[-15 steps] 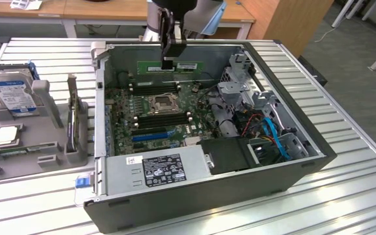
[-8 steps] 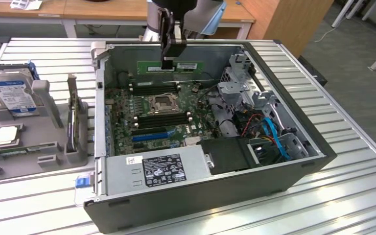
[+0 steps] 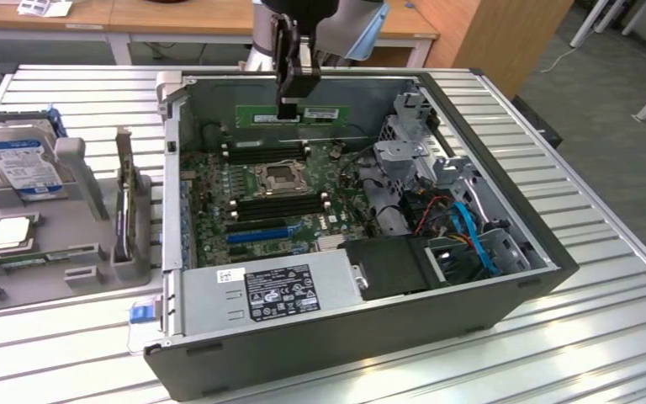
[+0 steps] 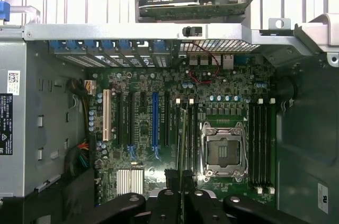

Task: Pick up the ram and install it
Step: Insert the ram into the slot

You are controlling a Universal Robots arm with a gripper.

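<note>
Hand (image 3: 289, 108) pinching the ram (image 3: 258, 116) at mid-length, held above the counter (image 3: 615, 337) and the open computer case (image 3: 458, 295). In the exterior view the ram's long axis runs nine to three o'clock, parallel to the memory slots (image 3: 265, 152) at six o'clock from it, beside the processor socket (image 3: 279, 177).

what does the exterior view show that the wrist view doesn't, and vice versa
Exterior view: the hard drive and processor chip on the grey holder, and the labelled face of the ram, held by the gripper above the open case. Wrist view: a red wire loop and a white slot. Both: the empty processor socket, the ram slots and the power supply.
</note>
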